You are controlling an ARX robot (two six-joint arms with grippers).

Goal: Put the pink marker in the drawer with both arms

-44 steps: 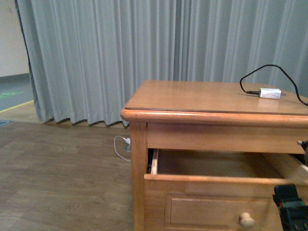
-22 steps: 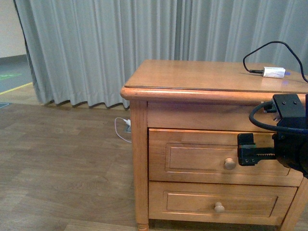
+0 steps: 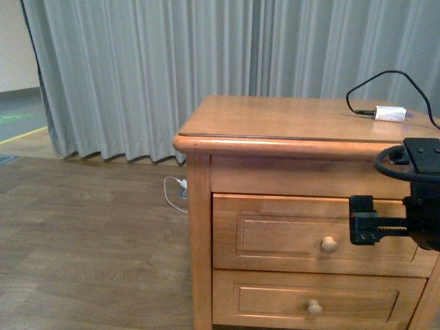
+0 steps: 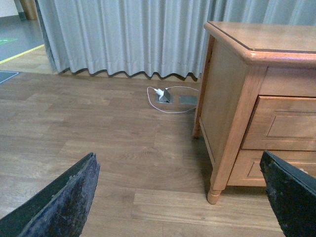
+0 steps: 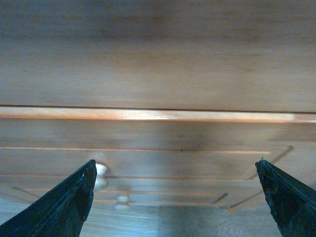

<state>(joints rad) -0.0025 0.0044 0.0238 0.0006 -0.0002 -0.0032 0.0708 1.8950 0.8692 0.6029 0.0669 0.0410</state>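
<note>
The right black gripper [image 3: 364, 229] is seen just before the closed upper honey-wood drawer [image 3: 309, 235], beside its round knob [image 3: 329, 244], fingers [image 5: 64, 207] spread wide and empty. The left gripper [image 4: 177, 207] is likewise held agape over the wooden floor [image 4: 98, 143]. A white adapter [image 3: 389, 113] is seen near the cabinet top's far right corner. The pink marker cannot be seen.

The right arm [image 3: 421, 206] is built from black, boxy housings, over which a black cable is looped. A toothed rack is carried on its end effector [image 3: 363, 229]. Matte black, wedge-shaped fingers [image 4: 59, 202] are fitted to both wrists.
</note>
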